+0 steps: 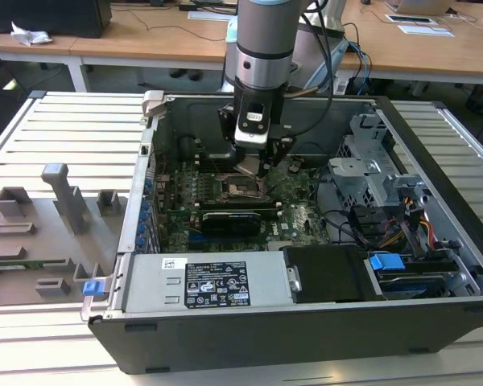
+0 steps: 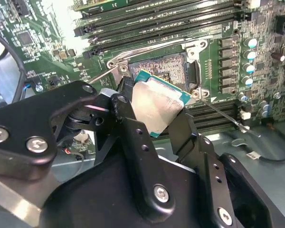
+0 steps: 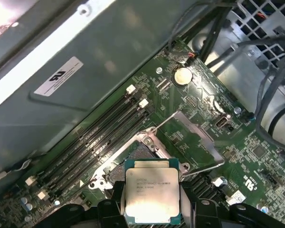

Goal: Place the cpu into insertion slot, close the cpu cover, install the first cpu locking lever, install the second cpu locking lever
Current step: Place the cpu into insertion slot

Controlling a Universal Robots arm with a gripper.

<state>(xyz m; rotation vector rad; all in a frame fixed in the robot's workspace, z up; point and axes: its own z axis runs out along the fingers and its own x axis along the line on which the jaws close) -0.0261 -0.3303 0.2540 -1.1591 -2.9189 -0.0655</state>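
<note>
My gripper (image 1: pixel 256 164) hangs inside the open computer case, shut on the cpu (image 1: pixel 248 167), a small silver-topped square chip. In the second wrist view the cpu (image 2: pixel 156 107) (image 3: pixel 152 191) sits tilted between the black fingers (image 2: pixel 133 130), held by two opposite edges. It hovers just above the insertion slot (image 2: pixel 168 70) (image 3: pixel 137 156), whose tan contact field lies bare and partly hidden behind the chip. The cpu cover (image 3: pixel 214 153), a thin metal frame, stands swung open beside the slot. One thin locking lever (image 2: pixel 223 114) sticks out past the slot's corner.
Long black memory slots (image 3: pixel 99 137) run beside the socket. The case's side wall (image 3: pixel 85 57) rises close by. A power supply (image 1: pixel 217 281) lies at the front, and a drive cage (image 1: pixel 370 169) with cables is at the exterior view's right. A grey fixture plate (image 1: pixel 48 233) lies outside the case.
</note>
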